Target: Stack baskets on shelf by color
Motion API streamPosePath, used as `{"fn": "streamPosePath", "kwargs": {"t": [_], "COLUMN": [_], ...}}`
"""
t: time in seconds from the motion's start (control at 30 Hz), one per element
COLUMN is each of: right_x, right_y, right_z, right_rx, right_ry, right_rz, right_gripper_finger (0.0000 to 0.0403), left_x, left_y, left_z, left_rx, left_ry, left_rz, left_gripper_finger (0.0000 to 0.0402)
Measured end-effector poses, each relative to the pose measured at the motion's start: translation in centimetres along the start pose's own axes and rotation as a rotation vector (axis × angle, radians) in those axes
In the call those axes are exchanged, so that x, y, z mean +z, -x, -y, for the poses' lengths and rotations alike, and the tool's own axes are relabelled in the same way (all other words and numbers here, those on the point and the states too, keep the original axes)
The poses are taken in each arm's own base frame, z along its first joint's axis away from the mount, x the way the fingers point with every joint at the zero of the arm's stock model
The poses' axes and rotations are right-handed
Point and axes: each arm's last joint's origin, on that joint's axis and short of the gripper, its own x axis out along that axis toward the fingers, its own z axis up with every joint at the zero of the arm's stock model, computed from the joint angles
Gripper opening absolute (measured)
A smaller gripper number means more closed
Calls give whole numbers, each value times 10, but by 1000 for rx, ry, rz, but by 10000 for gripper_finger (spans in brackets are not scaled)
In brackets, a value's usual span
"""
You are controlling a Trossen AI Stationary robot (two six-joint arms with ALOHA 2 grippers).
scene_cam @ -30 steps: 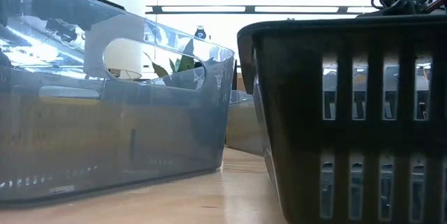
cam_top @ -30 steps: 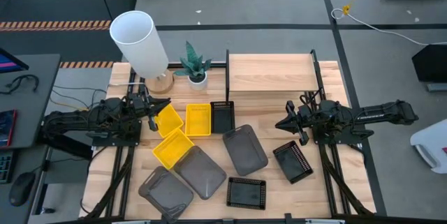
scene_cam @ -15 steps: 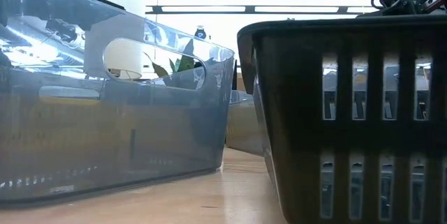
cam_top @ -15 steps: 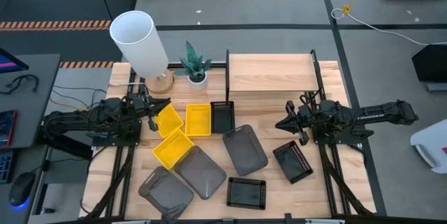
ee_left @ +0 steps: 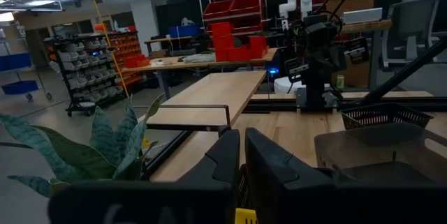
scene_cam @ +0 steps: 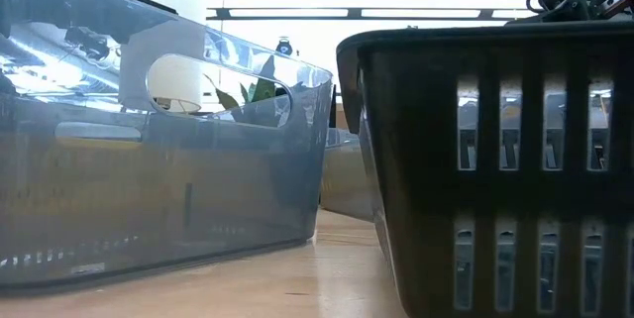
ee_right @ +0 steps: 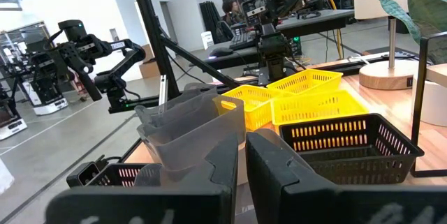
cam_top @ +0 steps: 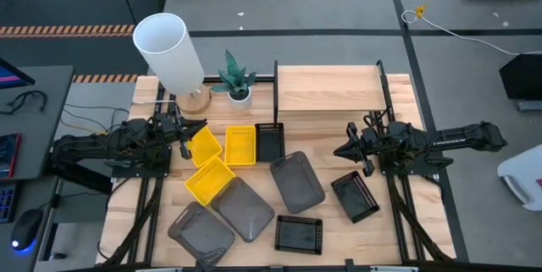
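In the high view, three yellow baskets [cam_top: 240, 146] [cam_top: 204, 145] [cam_top: 209, 180] sit on the table left of centre. Three grey baskets [cam_top: 297, 180] [cam_top: 244, 208] [cam_top: 201, 231] and three black mesh baskets [cam_top: 269, 141] [cam_top: 355, 196] [cam_top: 298, 233] lie around them. The shelf [cam_top: 329, 88] stands at the far edge, its board bare. My left gripper [cam_top: 184, 142] [ee_left: 242, 158] is shut and hovers by the left yellow basket's edge. My right gripper [cam_top: 340, 152] [ee_right: 244, 155] is shut and hovers right of the grey basket, above the table. The low view is filled by a grey basket [scene_cam: 158, 159] and a black basket [scene_cam: 495, 159].
A tall white cylinder [cam_top: 169, 52] on a round wooden base [cam_top: 193, 100] and a small potted plant [cam_top: 237, 77] stand at the far left, next to the shelf. Bare tabletop [cam_top: 415, 221] shows at the near right.
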Motion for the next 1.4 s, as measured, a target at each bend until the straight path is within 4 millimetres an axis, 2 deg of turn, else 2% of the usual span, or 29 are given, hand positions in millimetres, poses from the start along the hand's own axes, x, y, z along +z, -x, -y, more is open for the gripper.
{"fn": "streamPosePath", "kwargs": {"t": [0.53,0.63,0.7,0.8,0.97,1.1,1.2,1.4], "right_x": [0,4,7,15,27,35,45,90], "right_y": [0,0,0,1,3,-5,-16,-46], "right_z": [0,0,1,2,-1,-5,-7,-13], "right_rx": [0,-26,-69,-129,-32,66,59,91], "right_ry": [0,7,-82,-303,-508,-523,-513,-419], "right_rz": [0,42,93,212,338,220,94,9], "right_gripper_finger": [35,35,35,35,35,35,35,35], "left_x": [0,0,0,0,0,0,0,0], "left_y": [0,0,0,0,0,0,0,0], "left_z": [0,0,0,0,0,0,0,0], "left_rx": [0,0,0,0,0,0,0,0], "left_ry": [0,0,0,0,0,0,0,0], "left_rz": [0,0,0,0,0,0,0,0], "left_gripper_finger": [28,33,35,35,29,25,27,35]}}
